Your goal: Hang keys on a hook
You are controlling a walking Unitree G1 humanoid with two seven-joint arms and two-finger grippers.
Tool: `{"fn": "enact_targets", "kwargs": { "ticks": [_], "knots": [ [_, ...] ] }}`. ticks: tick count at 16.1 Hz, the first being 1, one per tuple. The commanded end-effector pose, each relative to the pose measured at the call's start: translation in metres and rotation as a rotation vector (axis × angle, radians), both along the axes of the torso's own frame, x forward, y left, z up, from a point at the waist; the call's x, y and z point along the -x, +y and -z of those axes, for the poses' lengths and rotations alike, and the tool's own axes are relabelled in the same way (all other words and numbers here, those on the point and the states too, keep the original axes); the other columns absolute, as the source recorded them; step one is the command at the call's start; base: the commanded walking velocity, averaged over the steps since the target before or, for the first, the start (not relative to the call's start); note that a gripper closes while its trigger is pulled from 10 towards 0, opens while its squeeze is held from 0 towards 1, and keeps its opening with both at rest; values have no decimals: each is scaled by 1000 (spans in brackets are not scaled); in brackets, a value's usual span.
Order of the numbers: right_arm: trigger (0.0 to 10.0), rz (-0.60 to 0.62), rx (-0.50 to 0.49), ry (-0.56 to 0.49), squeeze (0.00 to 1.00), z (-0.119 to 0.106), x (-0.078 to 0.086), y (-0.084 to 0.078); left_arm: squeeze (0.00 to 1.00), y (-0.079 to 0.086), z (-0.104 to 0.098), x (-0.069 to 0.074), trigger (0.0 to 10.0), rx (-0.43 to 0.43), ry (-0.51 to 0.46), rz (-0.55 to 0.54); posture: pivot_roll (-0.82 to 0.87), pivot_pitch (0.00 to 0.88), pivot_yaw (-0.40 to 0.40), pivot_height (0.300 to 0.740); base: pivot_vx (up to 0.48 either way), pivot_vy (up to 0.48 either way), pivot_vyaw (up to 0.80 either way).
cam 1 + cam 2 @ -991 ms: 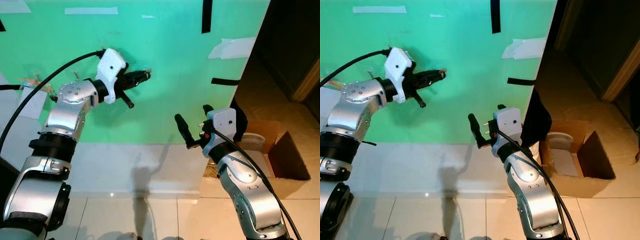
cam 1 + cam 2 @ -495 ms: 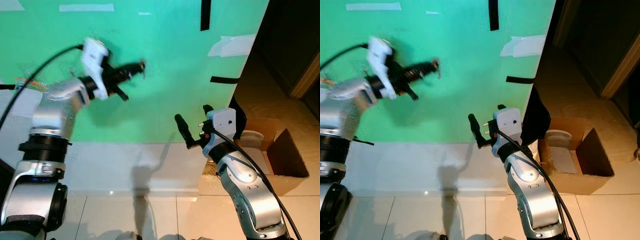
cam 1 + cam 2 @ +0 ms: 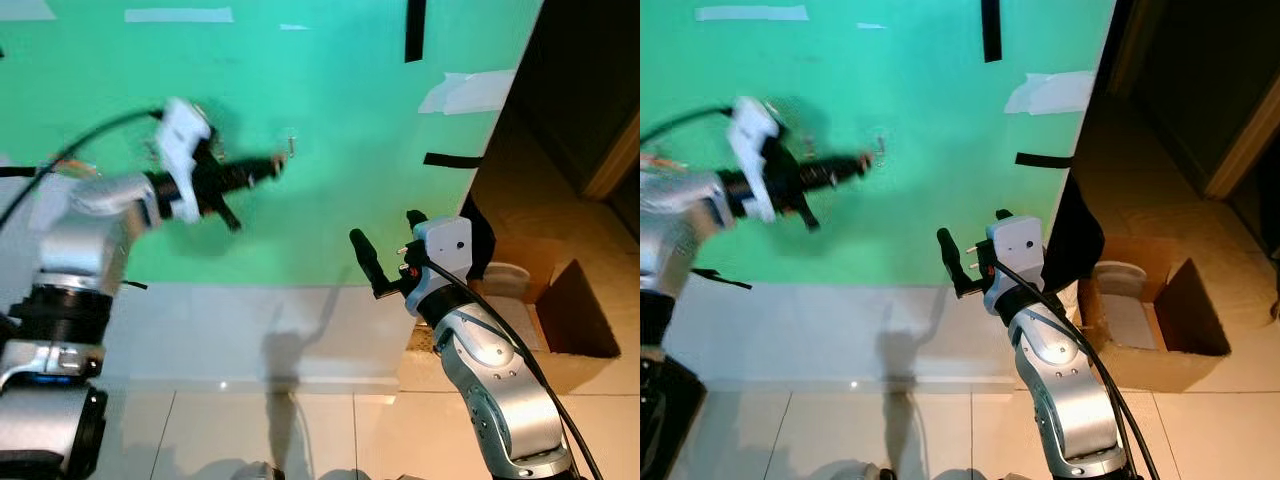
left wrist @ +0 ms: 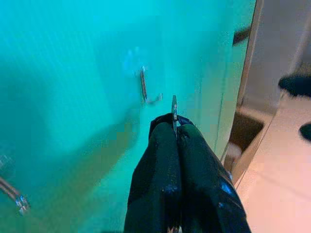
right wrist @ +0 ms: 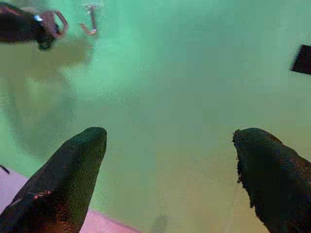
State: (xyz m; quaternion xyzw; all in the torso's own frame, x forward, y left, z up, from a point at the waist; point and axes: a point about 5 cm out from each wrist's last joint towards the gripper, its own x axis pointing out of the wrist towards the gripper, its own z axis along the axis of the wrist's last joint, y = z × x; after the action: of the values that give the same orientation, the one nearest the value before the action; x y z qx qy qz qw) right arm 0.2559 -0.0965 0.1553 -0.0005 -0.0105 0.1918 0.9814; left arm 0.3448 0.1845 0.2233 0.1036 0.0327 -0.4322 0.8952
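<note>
One hook point(image 4: 144, 86) is all I'm spotting as the target here, a small metal one stuck on the green wall point(image 3: 330, 130), and the left gripper point(image 3: 268, 166) is hovering just beside and slightly below it, fingers clenched on the key ring point(image 4: 174, 108), which is poking out edge-on between the fingertips in the left wrist view. In the right wrist view that ring is showing as a little loop right next to the hook, close but not on it yet, so I'm reading this as the final approach. To do it well, I'm thinking the ring needs to be coming in above the hook's upturned tip and then dropping down over it, with the loop turned so its opening is facing the tip instead of meeting it edge-on. Letting go should be waiting until the ring is actually seated, otherwise the keys are probably heading for the tiled floor point(image 3: 300, 440). The left arm is looking blurry in the head views, so slowing down for the last bit seems smart. Counting stuff: one ring, though I can't tell how many keys are hanging off it, one hook by the gripper, plus some other metal thing further along the wall that's too blurry to call. Two grippers, and the right gripper point(image 3: 390, 245) is idling low by the wall's corner with its fingers spread wide and nothing in them. One cardboard box point(image 3: 560, 320) is sitting on the floor off to the right, a few strips of tape are dotting the wall
</note>
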Motion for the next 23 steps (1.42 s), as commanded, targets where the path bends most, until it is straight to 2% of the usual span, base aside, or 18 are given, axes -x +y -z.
{"fn": "enact_targets", "kwargs": {
  "ticks": [1, 6, 10, 13, 15, 17, 18, 20, 21, 23],
  "knots": [
    [10000, -12, -4, -5, 0, 0, 1, 3, 0, -1, -2, -1, 10000, -43, -36, -11, 33, 0, 58, 740, 0, 0, 0],
    [10000, -12, -1, -6, 0, 0, 1, 3, 0, -9, -4, -6, 10000, -16, -74, -28, 30, 0, 60, 740, 0, 0, 0],
    [10000, -7, -2, -5, 0, 0, 1, 2, 0, 1, 9, -7, 10000, -117, -32, -83, 30, 0, 62, 740, 0, 0, 0],
    [10000, -9, -1, -5, 0, 0, 0, 2, 0, 3, 14, -7, 10000, -128, -10, -106, 33, 0, 59, 740, 0, 0, 0],
    [10000, -10, 0, -5, 0, 0, 0, 2, 0, -3, 9, -4, 10000, -25, -1, -43, 33, 0, 57, 740, 0, 0, 0],
    [10000, -10, 2, -6, 0, 0, 0, 3, 0, -7, 8, 0, 10000, 140, 77, -6, 33, 0, 57, 740, 0, 0, 0],
    [10000, -10, 3, -7, 0, -1, -1, 3, 0, -6, 10, 0, 10000, 189, 110, -6, 30, 0, 63, 740, 0, 0, 0],
    [10000, -8, 6, -10, 0, -1, -1, 3, 0, 0, 15, 0, 10000, 363, 213, -48, 30, 0, 63, 740, 0, 0, 0],
    [10000, -7, 7, -10, 0, -1, -1, 3, 0, 2, 16, 1, 10000, 396, 226, -55, 30, 0, 63, 740, 0, 0, 0],
    [10000, -6, 6, -11, 0, -1, 0, 3, 0, 6, 12, 5, 10000, 525, 277, -39, 30, 0, 63, 740, 0, 0, 0]
  ]
}}
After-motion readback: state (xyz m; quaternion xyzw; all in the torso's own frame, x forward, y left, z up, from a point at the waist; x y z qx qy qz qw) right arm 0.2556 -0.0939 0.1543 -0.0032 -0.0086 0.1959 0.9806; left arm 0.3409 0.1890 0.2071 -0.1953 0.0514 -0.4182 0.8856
